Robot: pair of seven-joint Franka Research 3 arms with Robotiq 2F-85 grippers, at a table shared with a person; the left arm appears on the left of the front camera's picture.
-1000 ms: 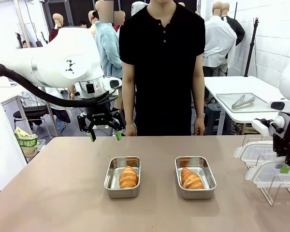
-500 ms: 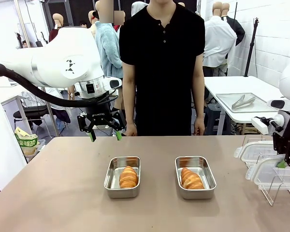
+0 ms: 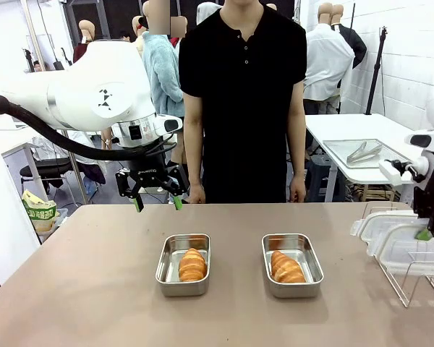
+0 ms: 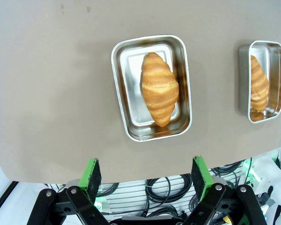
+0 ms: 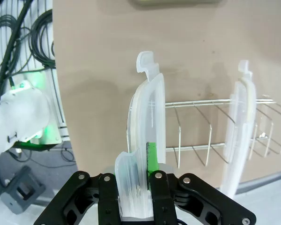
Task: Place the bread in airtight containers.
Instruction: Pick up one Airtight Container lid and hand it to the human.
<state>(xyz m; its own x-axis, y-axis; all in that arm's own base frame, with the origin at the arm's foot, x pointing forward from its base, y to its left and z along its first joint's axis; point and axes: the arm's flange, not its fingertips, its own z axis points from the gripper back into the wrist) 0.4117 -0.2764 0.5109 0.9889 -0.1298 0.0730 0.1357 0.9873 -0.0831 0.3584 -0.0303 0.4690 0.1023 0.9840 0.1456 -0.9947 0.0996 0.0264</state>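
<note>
Two steel airtight containers (image 3: 166, 269) (image 3: 312, 269) sit side by side mid-table. Each holds one golden bread roll (image 3: 192, 264) (image 3: 286, 267). My left gripper (image 3: 157, 202) hangs open and empty above the table's far left part. Its wrist view looks down on the nearer container (image 4: 124, 93) with its bread (image 4: 159, 89), and on the other container (image 4: 261, 117) at the right edge. My right gripper (image 3: 424, 233) at the right edge is shut on a clear white-rimmed lid (image 3: 409, 247), held on edge above the rack. In the right wrist view that gripper (image 5: 143, 176) clamps the lid (image 5: 147, 117).
A wire rack (image 3: 419, 278) stands at the table's right edge, with a second clear lid (image 5: 241, 126) in it. A person in a black shirt (image 3: 242, 108) stands at the far side, hands down at the table edge. A side table behind carries a steel tray (image 3: 362, 152).
My right gripper has risen, lifting the clear lid up out of the wire rack. The left arm, containers and bread have not moved.
</note>
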